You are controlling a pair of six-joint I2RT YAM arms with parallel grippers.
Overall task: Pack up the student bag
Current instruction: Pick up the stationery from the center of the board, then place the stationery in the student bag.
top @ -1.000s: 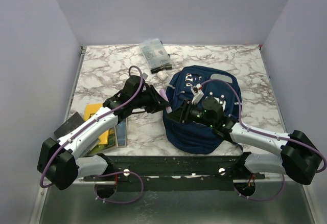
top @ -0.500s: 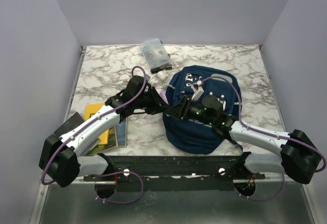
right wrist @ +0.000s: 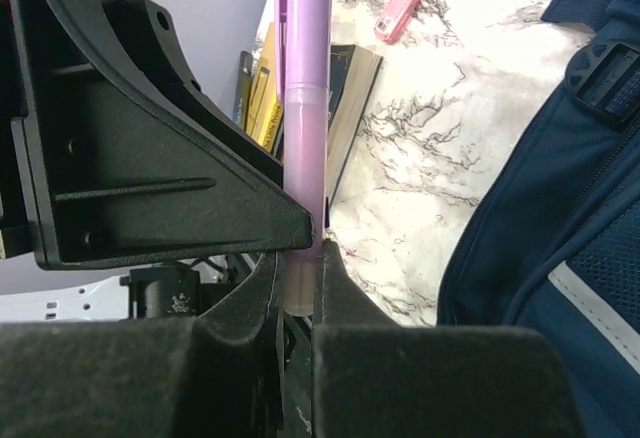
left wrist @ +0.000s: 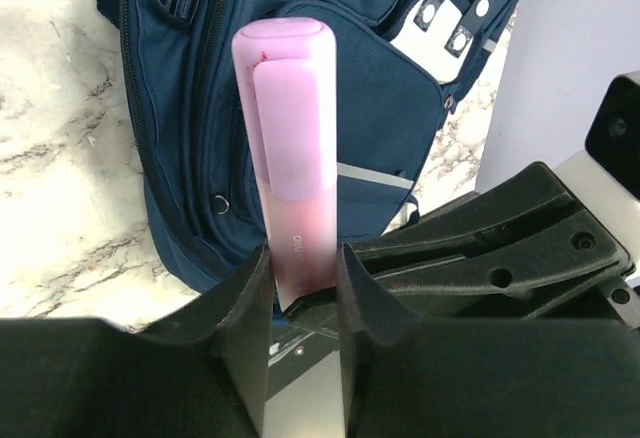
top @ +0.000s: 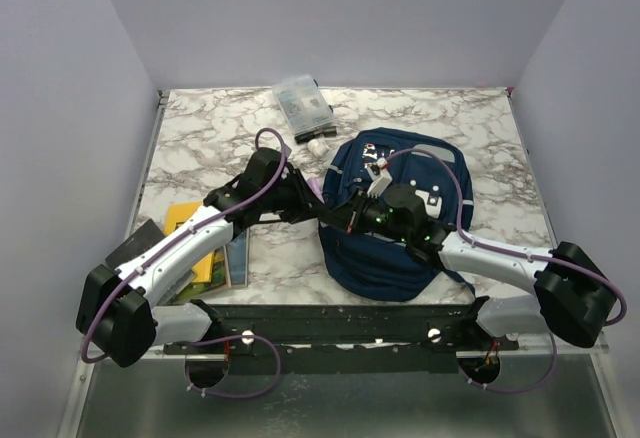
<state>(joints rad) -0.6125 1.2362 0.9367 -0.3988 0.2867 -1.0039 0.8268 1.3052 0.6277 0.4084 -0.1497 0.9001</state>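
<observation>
Your right gripper [right wrist: 298,276] shifted toward student bag [top: 385,268] left edge, clamped purple pen [left wrist: 290,148]; left gripper [left wrist: 305,268] grips it too. Pen not yet packed.

The left arm [top: 185,248] stretches forward and rightward, and the right arm [top: 495,258] stretches forward and leftward, so their tips meet. The left gripper [left wrist: 305,258] clamps a purple pen [left wrist: 290,128]. The right gripper [right wrist: 298,258] pinches the same pen, its fingers nearly together.
</observation>
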